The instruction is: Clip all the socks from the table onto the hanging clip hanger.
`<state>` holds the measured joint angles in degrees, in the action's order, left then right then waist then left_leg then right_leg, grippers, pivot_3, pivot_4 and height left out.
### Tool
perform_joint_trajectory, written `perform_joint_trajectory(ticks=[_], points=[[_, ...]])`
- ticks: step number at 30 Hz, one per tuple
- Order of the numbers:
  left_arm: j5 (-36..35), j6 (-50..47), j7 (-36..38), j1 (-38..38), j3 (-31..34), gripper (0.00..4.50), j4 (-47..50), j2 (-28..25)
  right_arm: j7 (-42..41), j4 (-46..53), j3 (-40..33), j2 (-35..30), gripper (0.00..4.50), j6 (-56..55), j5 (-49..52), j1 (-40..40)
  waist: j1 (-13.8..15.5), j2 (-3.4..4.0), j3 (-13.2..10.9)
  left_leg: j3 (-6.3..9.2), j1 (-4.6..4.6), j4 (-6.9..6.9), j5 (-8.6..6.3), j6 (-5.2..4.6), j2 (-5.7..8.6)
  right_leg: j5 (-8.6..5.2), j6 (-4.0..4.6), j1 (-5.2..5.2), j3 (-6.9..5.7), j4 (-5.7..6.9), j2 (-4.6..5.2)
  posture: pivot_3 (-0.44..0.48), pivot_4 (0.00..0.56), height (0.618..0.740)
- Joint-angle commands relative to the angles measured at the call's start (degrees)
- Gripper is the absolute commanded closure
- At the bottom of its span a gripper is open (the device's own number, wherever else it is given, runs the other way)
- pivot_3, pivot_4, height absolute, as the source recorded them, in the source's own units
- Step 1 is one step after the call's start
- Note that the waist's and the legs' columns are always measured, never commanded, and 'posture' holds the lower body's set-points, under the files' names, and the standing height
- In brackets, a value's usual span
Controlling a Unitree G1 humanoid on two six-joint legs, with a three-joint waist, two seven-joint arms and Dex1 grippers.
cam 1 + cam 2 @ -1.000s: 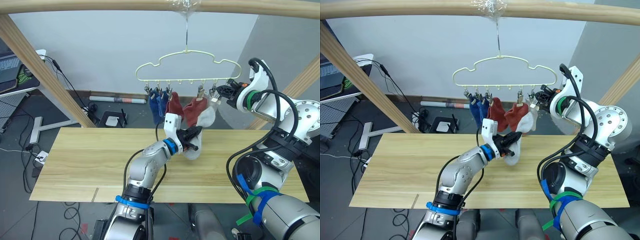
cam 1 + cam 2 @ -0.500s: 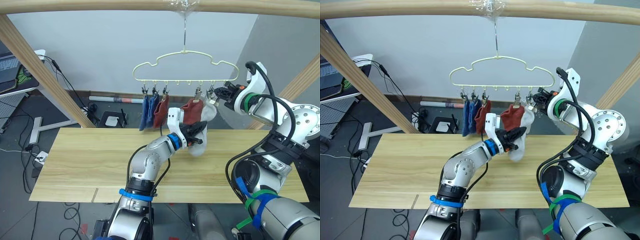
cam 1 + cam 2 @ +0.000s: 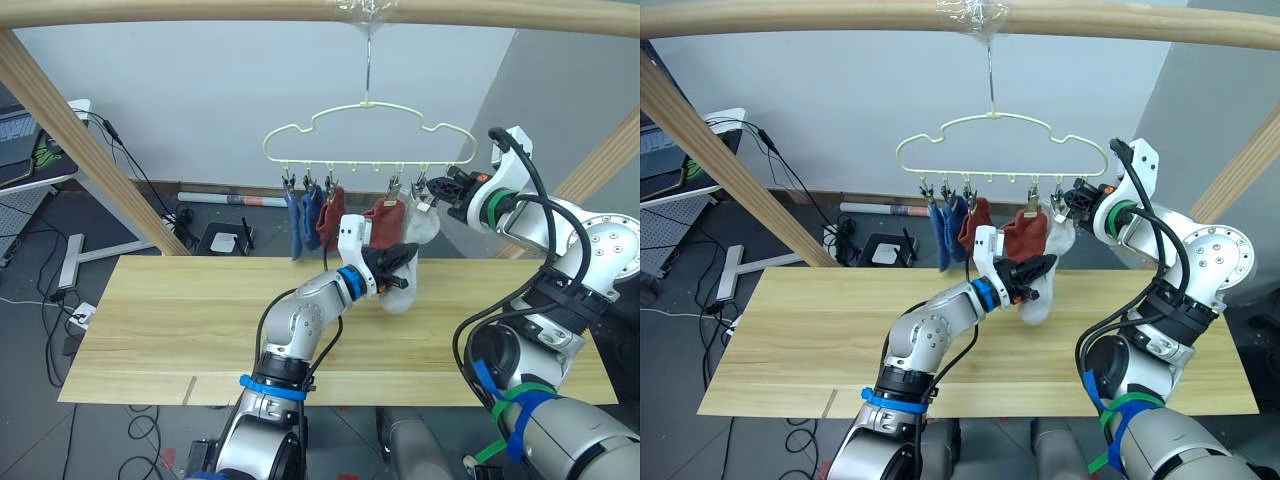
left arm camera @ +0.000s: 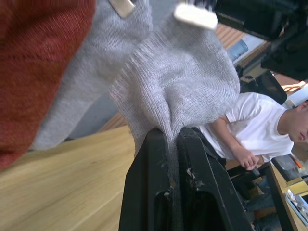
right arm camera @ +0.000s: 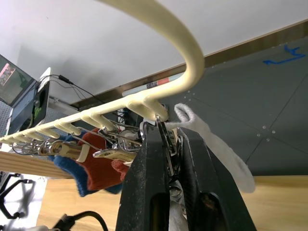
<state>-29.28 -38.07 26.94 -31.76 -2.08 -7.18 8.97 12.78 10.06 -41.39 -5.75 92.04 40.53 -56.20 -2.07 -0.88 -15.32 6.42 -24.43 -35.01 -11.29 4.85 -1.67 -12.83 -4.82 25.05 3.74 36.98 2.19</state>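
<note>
Now steadier, clip hanger (image 3: 368, 140), grey sock (image 3: 404, 285) raised

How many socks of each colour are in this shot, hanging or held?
Blue socks: 2
Rust red socks: 2
Light grey socks: 2
Total: 6

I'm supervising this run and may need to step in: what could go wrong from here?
The left gripper pinches only a fold of the grey sock, which could slip out and drop to the table.

The right gripper squeezes the end clip on the clip hanger, which hangs from one hook; pushing may swing it away from the sock.

The hanging rust red sock sits close and might get caught.
</note>
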Motion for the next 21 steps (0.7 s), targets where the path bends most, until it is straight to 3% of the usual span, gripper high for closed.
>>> perform_joint_trajectory(ticks=[1, 11, 21], points=[[-1.60, 0.56, 0.87, -0.72, -0.32, 4.50, 1.63, 1.06, 1.31, 1.18, -1.67, -0.86, 3.75, 0.46, 0.32, 0.51, 0.00, 0.00, 0.00, 0.00, 0.00, 0.00, 0.00, 0.00, 0.00, 0.00, 0.00, 0.00, 0.00, 0.00, 0.00, -0.061, 0.246, 0.740], [-4.14, -2.26, 1.90, -0.71, -0.86, 4.50, 3.06, 1.63, 2.44, -2.03, -6.92, -1.16, 0.42, 0.46, 0.78, -5.46, -1.32, 0.00, 0.00, -0.02, -0.03, 0.01, 0.00, 0.00, 0.00, 0.01, 0.02, 0.07, 0.02, 0.02, 0.00, -0.061, 0.246, 0.740], [-10.30, -3.53, -0.51, -4.66, 3.29, 4.50, -4.01, 5.49, -0.05, -0.36, -4.80, -3.38, 0.42, 0.46, 1.24, -5.57, -2.22, 0.01, -0.01, -0.06, -0.03, 0.03, 0.00, -0.01, -0.01, 0.01, 0.01, 0.10, 0.06, 0.03, -0.02, -0.100, 0.247, 0.740]])
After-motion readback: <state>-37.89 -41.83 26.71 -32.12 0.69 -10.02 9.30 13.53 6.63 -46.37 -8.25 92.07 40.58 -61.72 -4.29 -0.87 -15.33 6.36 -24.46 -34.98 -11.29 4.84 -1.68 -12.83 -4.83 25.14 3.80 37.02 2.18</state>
